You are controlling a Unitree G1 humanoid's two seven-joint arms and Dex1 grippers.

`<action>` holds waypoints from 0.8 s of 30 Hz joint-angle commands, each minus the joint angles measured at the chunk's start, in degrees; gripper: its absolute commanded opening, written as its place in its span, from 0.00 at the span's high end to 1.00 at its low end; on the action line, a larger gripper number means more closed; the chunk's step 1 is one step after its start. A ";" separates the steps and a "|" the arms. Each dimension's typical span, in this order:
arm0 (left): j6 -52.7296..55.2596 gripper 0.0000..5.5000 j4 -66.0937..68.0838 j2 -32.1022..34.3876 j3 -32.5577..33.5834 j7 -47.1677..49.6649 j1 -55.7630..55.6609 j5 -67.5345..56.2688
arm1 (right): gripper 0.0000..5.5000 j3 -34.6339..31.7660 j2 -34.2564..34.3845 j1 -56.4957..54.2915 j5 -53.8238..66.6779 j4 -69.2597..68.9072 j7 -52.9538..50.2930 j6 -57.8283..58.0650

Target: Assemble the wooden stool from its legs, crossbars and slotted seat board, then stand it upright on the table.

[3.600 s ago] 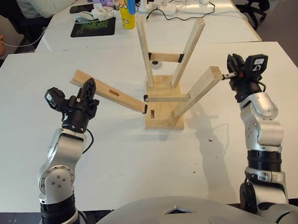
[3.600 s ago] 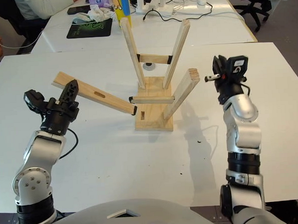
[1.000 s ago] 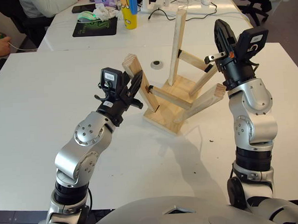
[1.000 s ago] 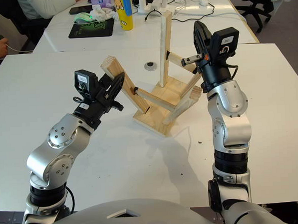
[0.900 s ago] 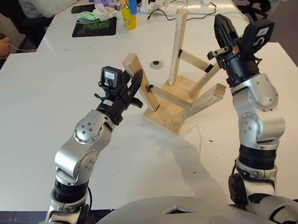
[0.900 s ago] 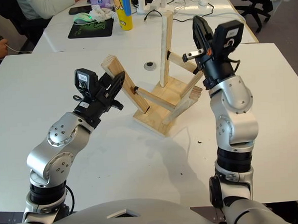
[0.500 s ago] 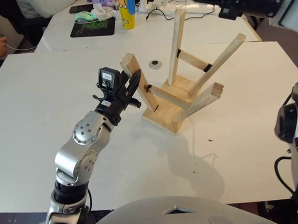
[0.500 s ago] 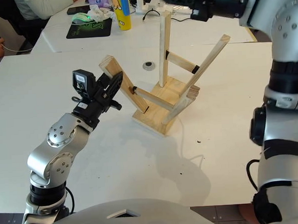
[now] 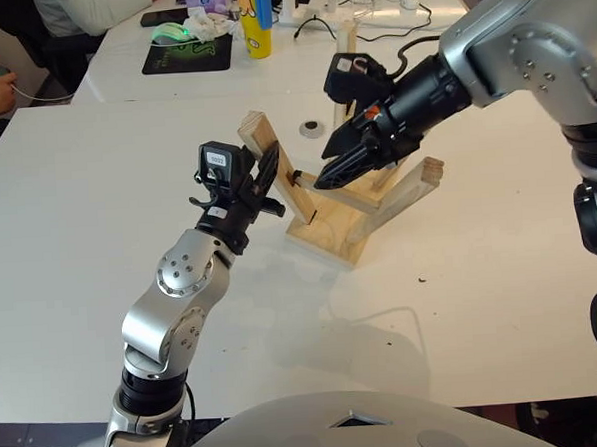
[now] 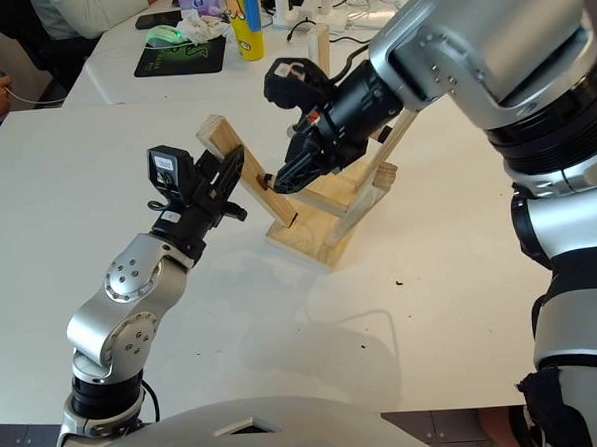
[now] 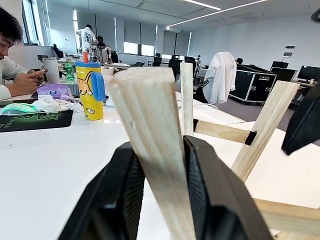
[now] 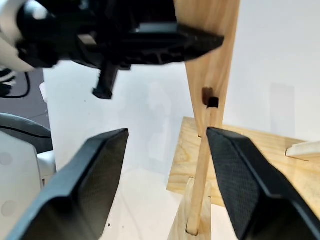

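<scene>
On the white worktop (image 9: pixel 98 214), one pale wooden stool (image 9: pixel 363 205) rests upside down, its oblong slotted seat board (image 9: pixel 325 244) flat, apparently four legs (image 9: pixel 409 183) up. Left tool (image 9: pixel 266 180) clenches one slanted leg (image 9: pixel 261 137); right tool (image 10: pixel 290 166) hangs released over a thin crossbar (image 12: pixel 202 170).

Clad in rounded silver-grey shells along both arms, with round joint caps ringed by small dark screws. Turns matte black toward each wrist. Ends in the left tool (image 9: pixel 263 177) and the right tool (image 9: pixel 328 175), each with two broad, finely textured black fingers (image 12: pixel 239 186). Carries a black camera box with a white label at 10 o'clock of the left tool, another at 1 o'clock of the right, beside an orange mark. Trails a thin black cable by the left upper arm.
</scene>
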 commanded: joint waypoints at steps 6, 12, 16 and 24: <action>3.60 0.81 3.24 -0.55 -1.68 2.95 2.90 7.42 | 0.59 7.56 2.84 0.45 -7.77 1.86 0.69 -7.23; 3.38 0.81 3.04 -2.38 -2.27 3.52 2.81 9.01 | 0.76 11.56 5.23 1.63 -13.17 6.43 1.12 -11.87; 3.45 0.81 2.69 -3.12 -2.52 3.56 3.04 9.78 | 0.83 12.35 5.48 2.10 -16.24 7.36 2.40 -14.64; 3.39 0.81 2.39 -4.29 -2.57 3.90 3.41 10.94 | 0.83 12.85 4.33 3.54 -18.30 4.55 4.96 -14.72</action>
